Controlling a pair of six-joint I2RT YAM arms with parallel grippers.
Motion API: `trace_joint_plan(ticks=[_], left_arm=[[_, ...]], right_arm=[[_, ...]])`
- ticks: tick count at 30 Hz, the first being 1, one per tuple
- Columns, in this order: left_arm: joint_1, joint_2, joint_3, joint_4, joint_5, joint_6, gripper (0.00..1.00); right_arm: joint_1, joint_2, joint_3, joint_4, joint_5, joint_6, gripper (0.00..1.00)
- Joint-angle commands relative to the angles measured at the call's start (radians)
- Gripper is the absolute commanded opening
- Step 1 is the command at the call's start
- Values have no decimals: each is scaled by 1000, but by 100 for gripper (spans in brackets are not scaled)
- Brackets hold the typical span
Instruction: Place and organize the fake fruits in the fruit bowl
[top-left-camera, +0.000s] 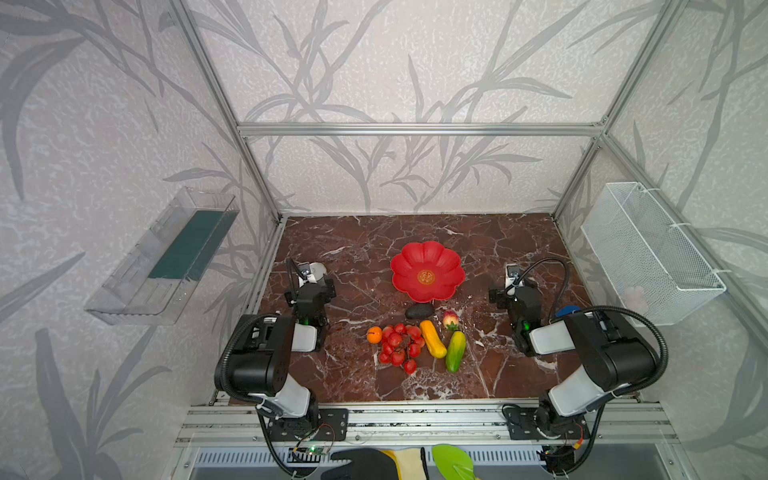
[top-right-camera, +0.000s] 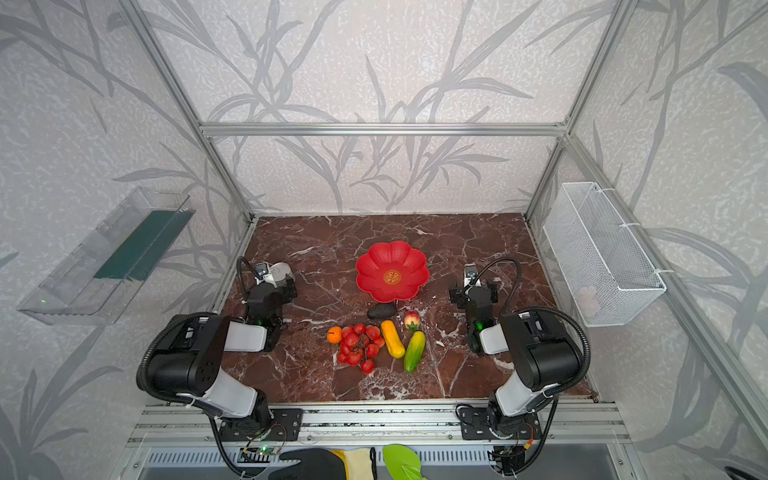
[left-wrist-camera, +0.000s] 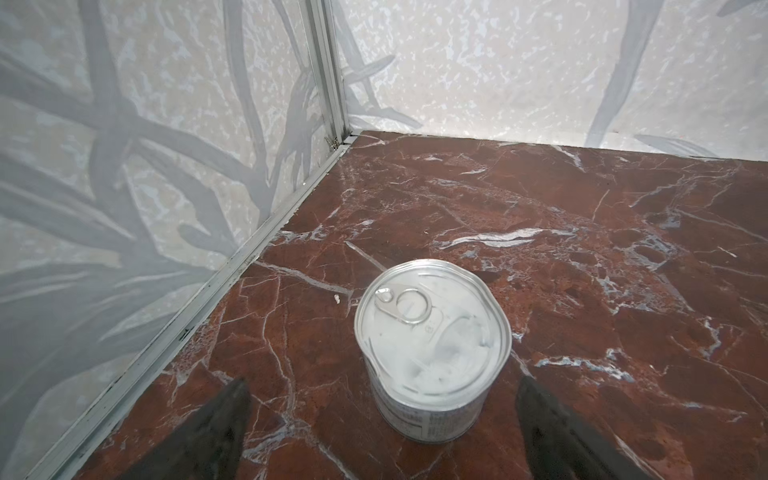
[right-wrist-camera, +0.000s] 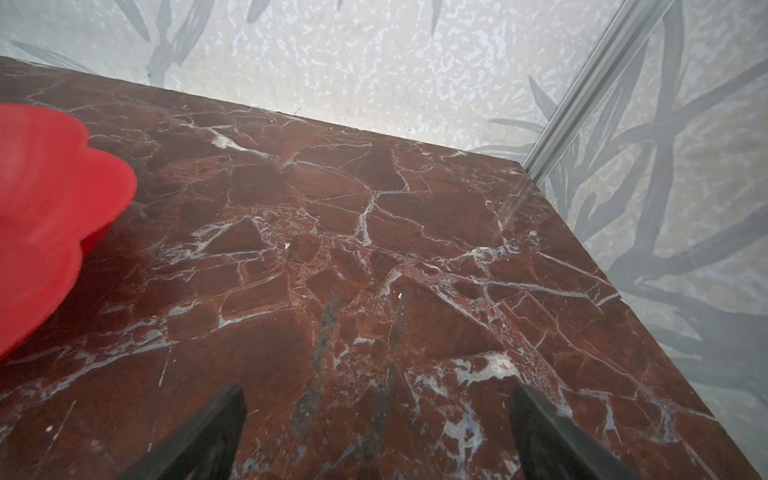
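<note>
Petalled red bowl (glossy, shallow).

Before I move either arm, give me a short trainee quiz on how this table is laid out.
1. True or false: the fruit bowl already holds fruit.
2. Which fruit lies nearest the bowl? A orange ball; B dark avocado-like lump; C green-yellow oblong.
3. Fill in: the left gripper faces a ____.
Key: 1 false; 2 B; 3 tin can.
</note>
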Motion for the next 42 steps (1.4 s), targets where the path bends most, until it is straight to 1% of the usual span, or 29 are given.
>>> trace_joint_plan(ticks=[1, 31, 34, 35, 37, 38, 40, 42], left_arm=[[-2, 3, 15, 1, -7, 0, 99], [2, 2, 13, 0, 5, -4, 100], [4, 0, 8, 7, 5, -7, 99], [4, -1, 4, 16, -14, -11, 99], [4, -19, -13, 33, -42, -22, 99], [4, -37, -25, 31, -36, -31, 98], [-2, -52, -60, 101, 12, 11, 95], [-40, -118, -71, 76, -24, 51, 95]], right_arm=[[-5, -10, 19, 9, 8, 14, 99], [-5, -11, 17, 10, 8, 14, 99], [10, -4, -1, 56, 21, -3, 99], [13, 0, -5, 70, 30, -7, 99], [20, -15, -15, 80, 52, -7, 99], [20, -28, -24, 82, 45, -5, 99], [20, -35, -35, 98, 41, -10, 99], [20, -38, -29, 87, 40, -10, 99]])
